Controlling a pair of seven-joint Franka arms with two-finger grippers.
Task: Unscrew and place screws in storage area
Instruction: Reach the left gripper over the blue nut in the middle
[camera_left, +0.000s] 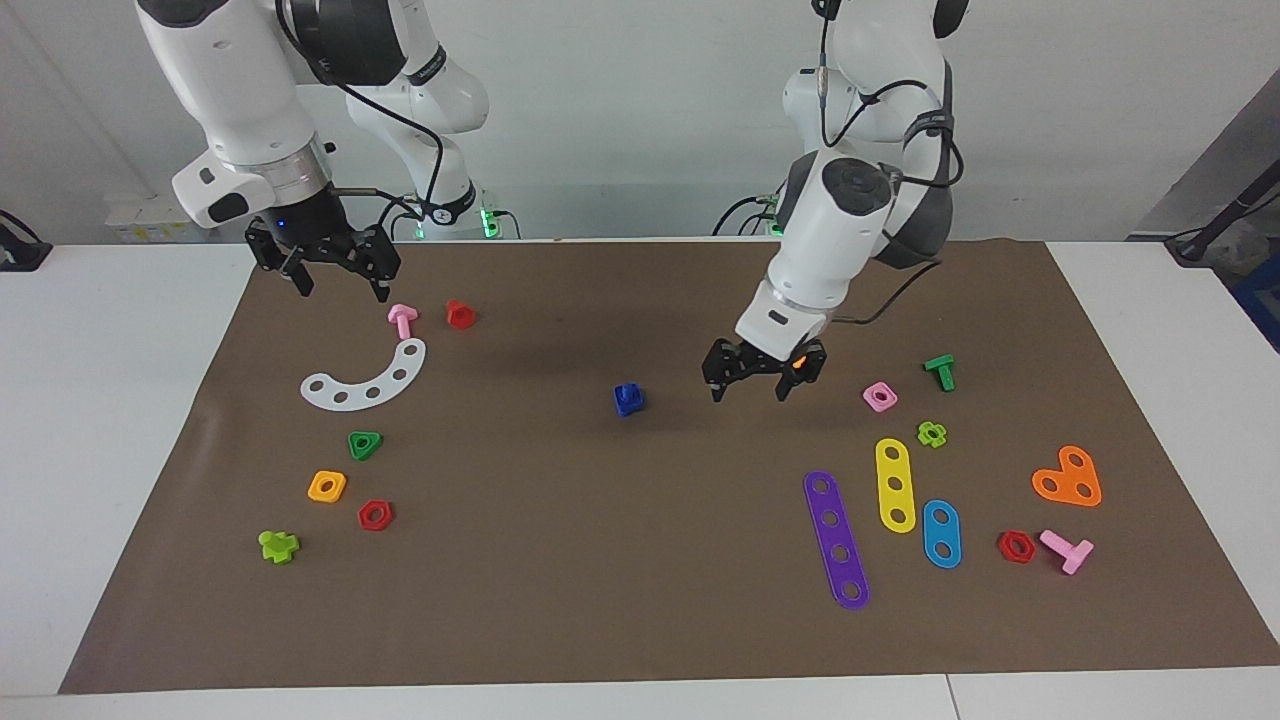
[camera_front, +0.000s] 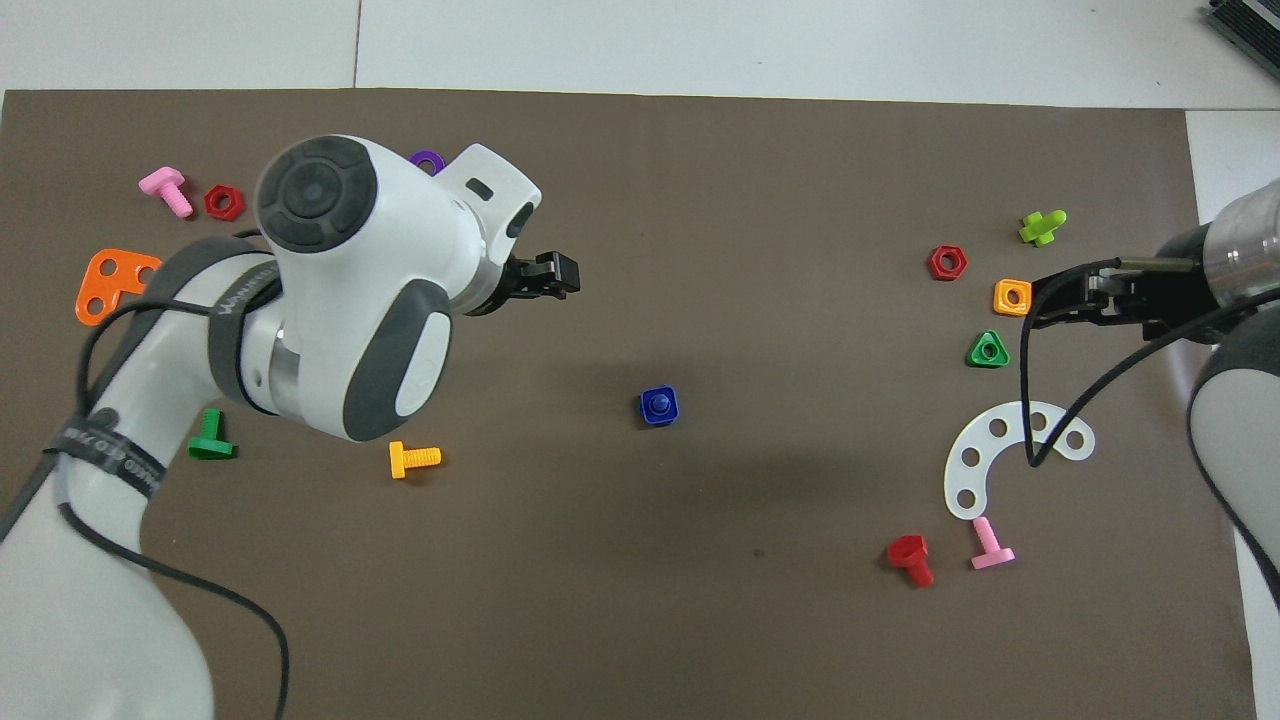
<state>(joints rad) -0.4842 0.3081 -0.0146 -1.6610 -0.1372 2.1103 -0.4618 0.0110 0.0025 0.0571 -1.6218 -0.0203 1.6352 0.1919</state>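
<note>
Though small, square dark-blue plastic screws (camera_left: 628, 399), ridged.

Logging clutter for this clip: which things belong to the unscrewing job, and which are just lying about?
Job:
- blue screw in its square nut, mid-mat
- left gripper, open, up over the mat beside it
- right gripper, open, waiting at its own end

Lying about:
- orange screw
- white arc
- purple strip
- orange heart plate

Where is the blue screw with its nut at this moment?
The blue screw with its nut sits near the middle of the brown mat, alone, with the left gripper hanging close beside it toward the left arm's end.
</note>
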